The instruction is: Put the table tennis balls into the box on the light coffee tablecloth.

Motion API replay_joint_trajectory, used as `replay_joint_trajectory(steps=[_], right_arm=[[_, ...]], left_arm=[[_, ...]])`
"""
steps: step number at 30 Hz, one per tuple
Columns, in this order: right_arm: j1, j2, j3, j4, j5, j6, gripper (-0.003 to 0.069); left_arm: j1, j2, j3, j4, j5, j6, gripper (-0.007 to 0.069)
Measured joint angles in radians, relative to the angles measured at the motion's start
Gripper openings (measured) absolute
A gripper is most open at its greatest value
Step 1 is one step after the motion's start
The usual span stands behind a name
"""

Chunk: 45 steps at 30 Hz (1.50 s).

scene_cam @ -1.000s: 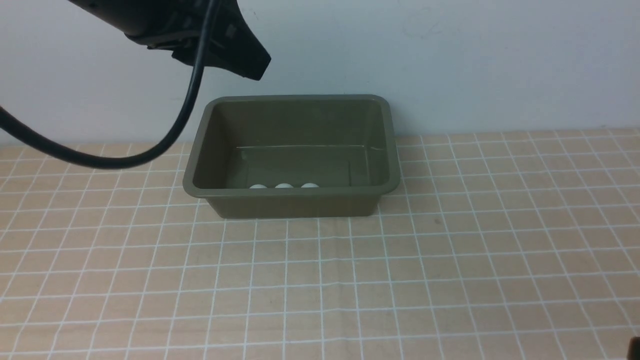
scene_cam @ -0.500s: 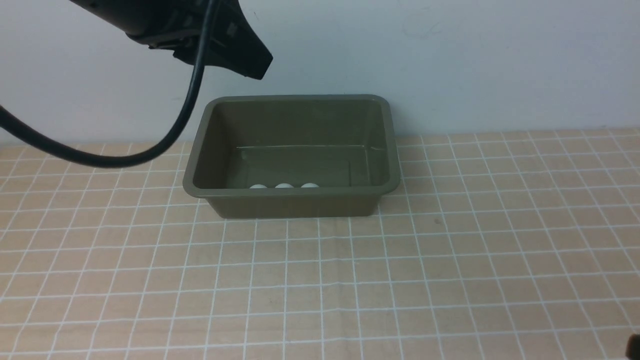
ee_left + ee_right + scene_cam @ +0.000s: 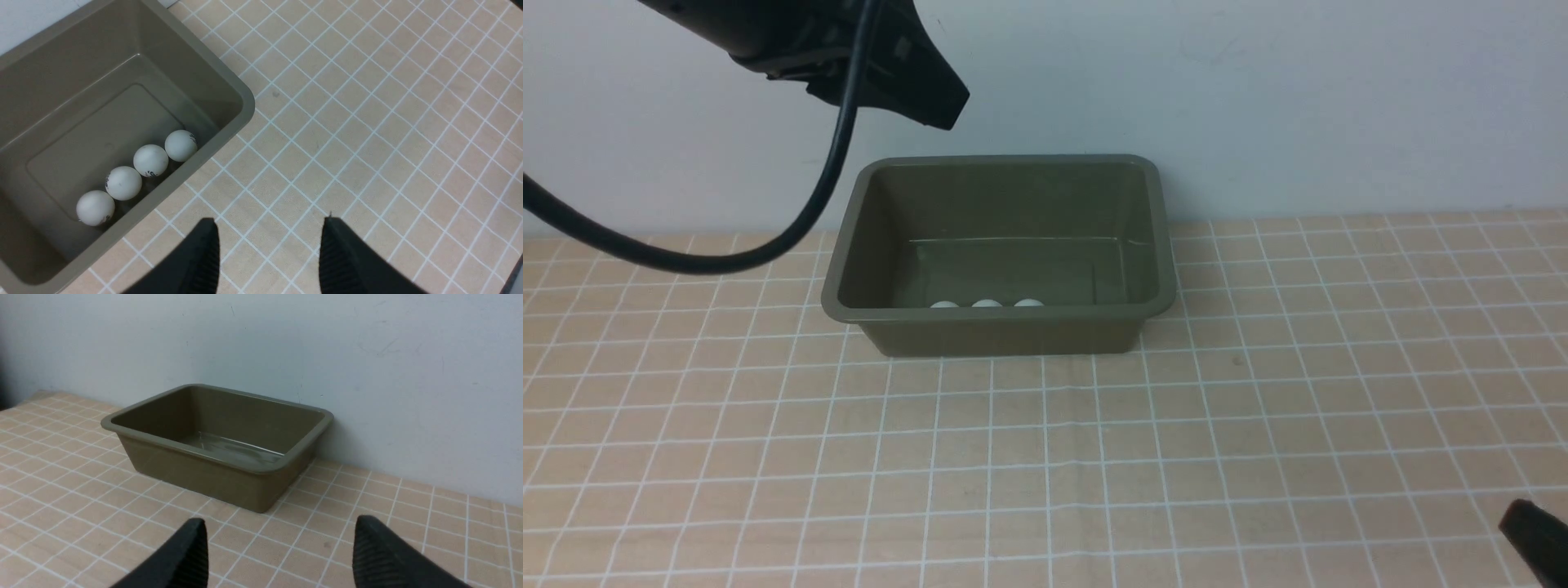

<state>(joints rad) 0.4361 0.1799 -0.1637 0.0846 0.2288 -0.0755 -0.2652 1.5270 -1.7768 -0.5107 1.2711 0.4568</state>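
All 4 table tennis balls [image 3: 150, 160] sit in a row inside the box [image 3: 241, 110], along one wall, on the light coffee tablecloth [image 3: 367, 122]. Left gripper [image 3: 269, 228] & right gripper [image 3: 280, 526]: jaws apart, empty. Balls prob. v. light, hard, smooth and quick to roll; pinch across the middle, gently.

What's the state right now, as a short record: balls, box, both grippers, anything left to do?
balls: four table tennis balls, in a row along the near wall inside the box
box: upright on the light coffee tablecloth
loose balls: none visible on the cloth
left gripper: open, empty, raised near the box's left side
right gripper: open, empty, low at near right
remaining: nothing visible
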Motion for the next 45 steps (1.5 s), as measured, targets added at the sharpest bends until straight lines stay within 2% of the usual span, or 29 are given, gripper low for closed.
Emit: replay_joint_trajectory(steps=[11,20,25,31,36,40,45], right_arm=[[0.000,0.000,0.000,0.000,-0.009,0.000,0.0438],[0.000,0.000,0.000,0.000,-0.009,0.000,0.0438],[0.000,0.000,0.002,0.000,-0.009,0.000,0.0438],[0.000,0.000,0.002,0.000,-0.009,0.000,0.0438],[0.000,0.000,0.002,0.000,-0.009,0.000,0.0438],[0.000,0.000,0.002,0.000,-0.009,0.000,0.0438],[0.000,0.000,0.002,0.000,-0.009,0.000,0.0438]], left_arm=[[0.000,0.000,0.000,-0.022,0.000,0.015,0.0277],[0.000,0.000,0.000,-0.229,0.000,0.032,0.0277],[0.000,0.000,0.000,-0.270,-0.003,0.032,0.0277],[0.000,0.000,0.000,-0.270,-0.003,0.044,0.0277],[0.000,0.000,0.000,-0.247,-0.017,0.126,0.0277],[0.000,-0.035,0.027,-0.177,-0.097,0.179,0.0277],[0.011,-0.190,0.209,-0.062,-0.269,0.193,0.0277]])
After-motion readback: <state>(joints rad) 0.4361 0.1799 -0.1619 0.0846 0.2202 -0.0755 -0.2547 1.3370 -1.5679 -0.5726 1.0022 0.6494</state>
